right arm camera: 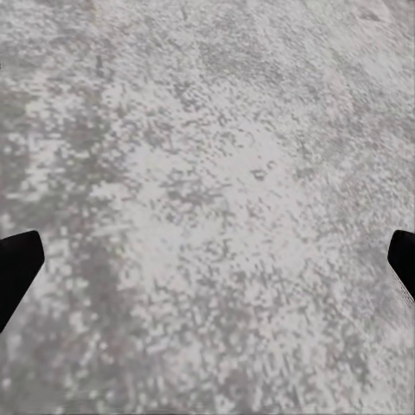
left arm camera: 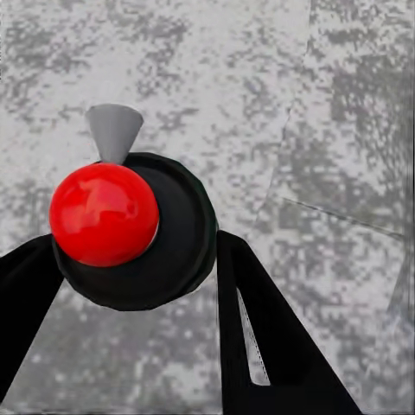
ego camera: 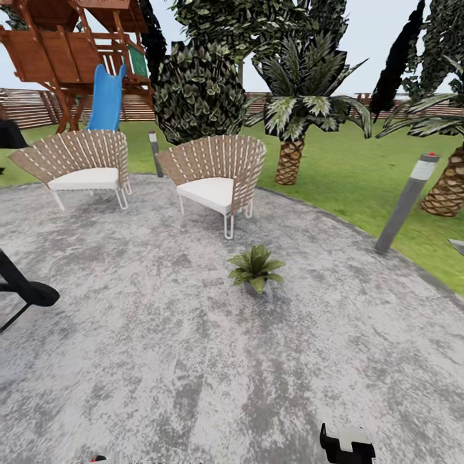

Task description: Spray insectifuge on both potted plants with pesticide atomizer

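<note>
The left gripper (left arm camera: 130,259) clamps the pesticide atomizer (left arm camera: 130,229) (red-capped) above the patio (ego camera: 161,361). The right gripper (right arm camera: 207,259) is spread wide — one potted plant (ego camera: 256,267) sits mid-patio.

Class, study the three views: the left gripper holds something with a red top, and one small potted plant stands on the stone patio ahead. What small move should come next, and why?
Probably roll forward toward the potted plant. The left gripper is shut on the atomizer, whose grey nozzle points at bare patio. The plant stands well ahead near the chair, likely too far to spray.
</note>
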